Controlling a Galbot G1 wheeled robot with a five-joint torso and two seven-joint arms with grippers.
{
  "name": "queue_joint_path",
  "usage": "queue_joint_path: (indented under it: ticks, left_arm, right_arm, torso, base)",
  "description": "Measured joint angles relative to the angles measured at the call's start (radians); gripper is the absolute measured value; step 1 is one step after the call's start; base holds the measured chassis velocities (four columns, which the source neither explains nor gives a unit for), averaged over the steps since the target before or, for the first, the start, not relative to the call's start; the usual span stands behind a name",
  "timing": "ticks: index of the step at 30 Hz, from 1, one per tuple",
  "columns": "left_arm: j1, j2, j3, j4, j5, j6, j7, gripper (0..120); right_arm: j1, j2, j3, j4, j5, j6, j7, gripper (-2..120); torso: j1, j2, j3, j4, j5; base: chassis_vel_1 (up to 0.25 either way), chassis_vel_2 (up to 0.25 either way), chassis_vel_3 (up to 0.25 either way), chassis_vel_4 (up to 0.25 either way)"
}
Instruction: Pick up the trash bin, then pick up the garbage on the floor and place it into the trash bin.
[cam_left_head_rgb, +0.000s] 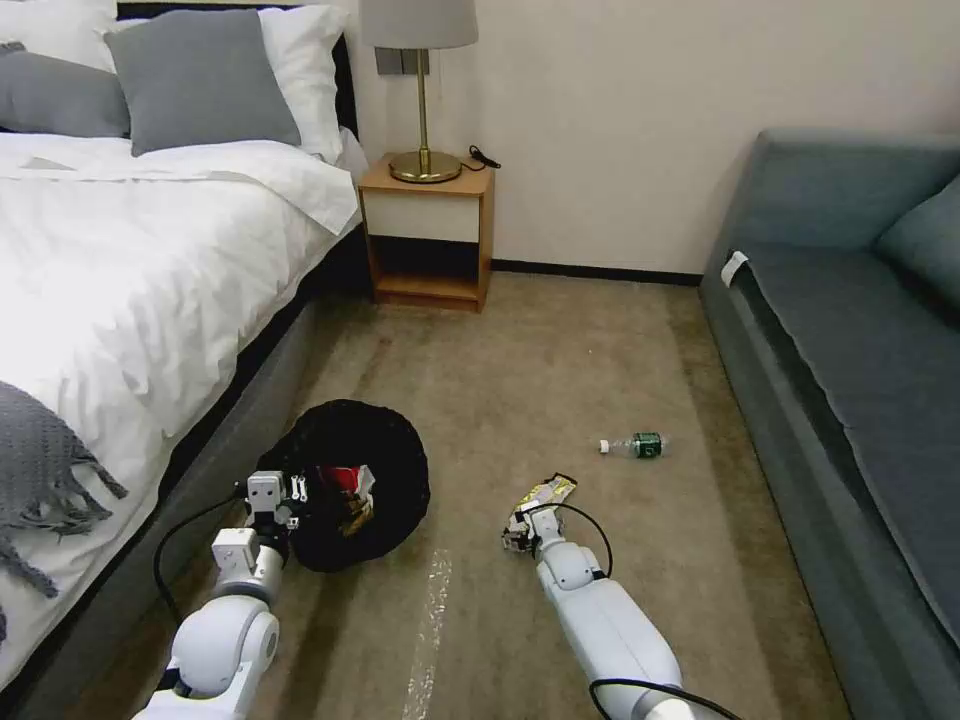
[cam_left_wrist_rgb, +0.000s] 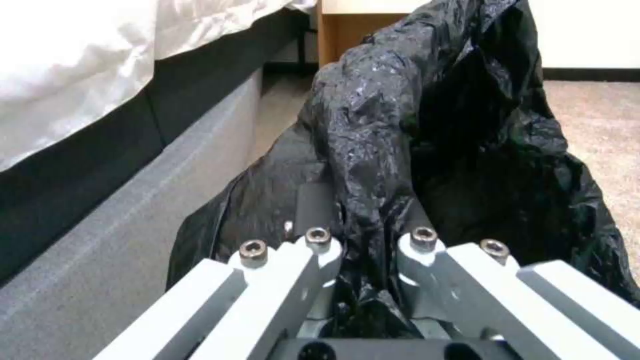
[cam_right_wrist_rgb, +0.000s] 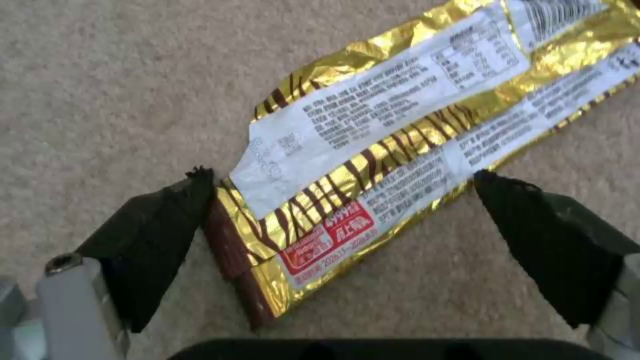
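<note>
Left gripper (cam_left_wrist_rgb: 363, 240) pinches the trash bin (cam_left_head_rgb: 352, 485) liner beside the bed (cam_left_head_rgb: 150, 260); right gripper (cam_right_wrist_rgb: 343, 195), fingers wide, straddles the snack wrapper (cam_right_wrist_rgb: 407, 140) on the floor (cam_left_head_rgb: 560, 370).

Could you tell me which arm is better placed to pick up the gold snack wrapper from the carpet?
Right. The right gripper is open with its fingers either side of the snack wrapper on the floor, while the left gripper is shut on the trash bin bag.

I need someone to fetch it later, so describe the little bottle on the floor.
On the carpet beside the grey sofa lies a small clear bottle. Unlike the flat gold wrapper nearby, it is round, with a green label and white cap.
</note>
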Motion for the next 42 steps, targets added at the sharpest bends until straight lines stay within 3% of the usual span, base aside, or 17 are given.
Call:
queue_joint_path:
  ticks: [18, 20, 22, 24, 25, 26, 27, 30, 42]
  left_arm:
    - [-0.002, 0.001, 0.007, 0.002, 0.001, 0.001, 0.004, 4]
    - [-0.003, 0.001, 0.007, 0.003, 0.001, 0.001, 0.005, 4]
    - [-0.004, 0.0, 0.008, 0.004, 0.001, 0.0, 0.006, 4]
    - [-0.005, -0.004, 0.014, 0.008, 0.001, -0.002, 0.008, 4]
    - [-0.005, -0.004, 0.014, 0.008, 0.001, -0.002, 0.008, 4]
    - [-0.006, -0.006, 0.019, 0.013, 0.002, -0.005, 0.01, 4]
    - [-0.006, -0.006, 0.021, 0.016, 0.003, -0.007, 0.011, 4]
    - [-0.01, -0.006, 0.026, 0.023, 0.003, -0.009, 0.014, 4]
    - [-0.026, 0.001, 0.04, 0.032, -0.001, -0.011, 0.019, 4]
  right_arm:
    - [-0.016, -0.002, 0.01, 0.002, 0.009, 0.0, -0.03, 73]
    - [-0.015, -0.003, 0.009, 0.001, 0.002, 0.0, -0.014, 84]
    - [-0.015, -0.005, 0.009, 0.001, -0.004, 0.0, -0.009, 87]
    - [-0.02, -0.01, 0.009, 0.0, -0.075, 0.015, 0.005, 98]
    - [-0.02, -0.01, 0.009, 0.0, -0.075, 0.015, 0.005, 98]
    - [-0.028, -0.013, 0.011, -0.001, -0.179, 0.043, 0.015, 99]
    - [-0.032, -0.014, 0.012, -0.001, -0.207, 0.052, 0.02, 99]
    - [-0.039, -0.014, 0.016, -0.001, -0.24, 0.059, 0.038, 100]
    - [-0.038, -0.002, 0.037, -0.003, -0.168, 0.058, 0.089, 100]
  torso:
    - [0.0, 0.0, 0.0, -0.0003, -0.0001]
    - [0.0, 0.0, 0.0, 0.0002, 0.0003]
    - [0.0, 0.0, 0.0, 0.0003, 0.0004]
    - [0.0, 0.0, 0.0, 0.0009, 0.0012]
    - [0.0, 0.0, 0.0, 0.0009, 0.0012]
    - [0.0, 0.0, 0.0, 0.0012, 0.0015]
    - [0.0, 0.0, 0.0, 0.0013, 0.0015]
    - [0.0, 0.0, 0.0, 0.0012, 0.0008]
    - [0.0, 0.0, 0.0, -0.0004, -0.0003]
  base:
    - [0.0, 0.0, 0.0, 0.0]
    - [0.0, 0.0, 0.0, 0.0]
    - [0.0, 0.0, 0.0, 0.0]
    - [0.0, 0.0, 0.0, 0.0]
    - [0.0, 0.0, 0.0, 0.0]
    - [0.0, 0.0, 0.0, 0.0]
    - [0.0, 0.0, 0.0, 0.0]
    - [0.0, 0.0, 0.0, 0.0]
    - [0.0, 0.0, 0.0, 0.0]
